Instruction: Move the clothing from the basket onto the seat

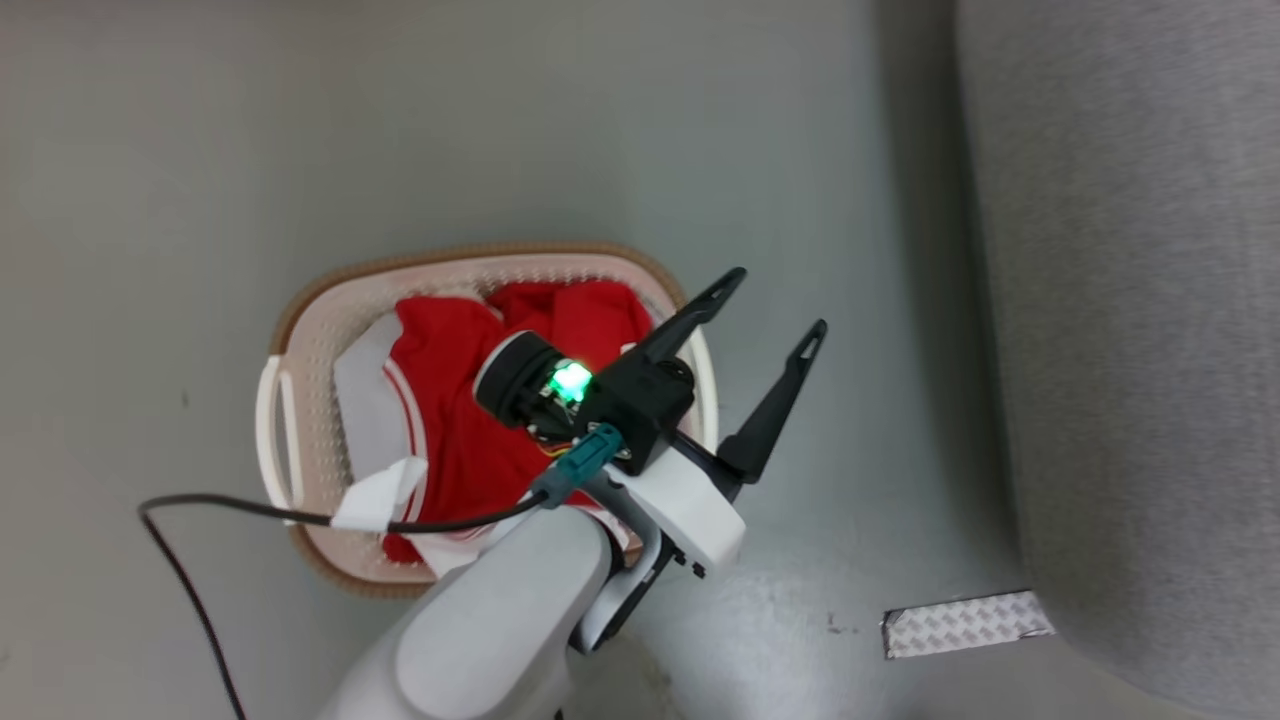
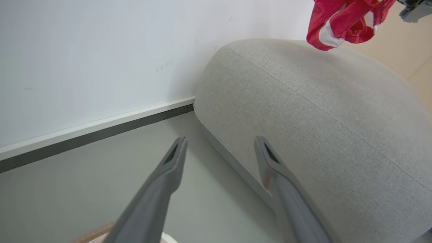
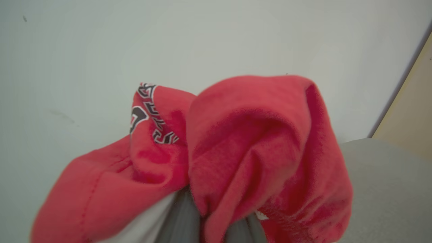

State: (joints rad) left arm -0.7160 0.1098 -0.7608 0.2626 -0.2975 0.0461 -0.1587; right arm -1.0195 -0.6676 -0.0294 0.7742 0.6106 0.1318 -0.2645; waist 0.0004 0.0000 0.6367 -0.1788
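Closest in, our right jaws were pinched shut, fingers [image 3: 180, 219] buried in a red garment [image 3: 253, 145] with dark lettering, which hung in the air by the rounded edge of the grey seat [image 2: 303, 118]. Our left jaws stood wide apart and empty, one of the fingers [image 1: 780, 395] over the right rim of the basket [image 1: 320, 330]. Below, more red clothing [image 1: 460, 440] lay heaped in it on the floor [image 1: 600, 120], the seat well apart on its right.
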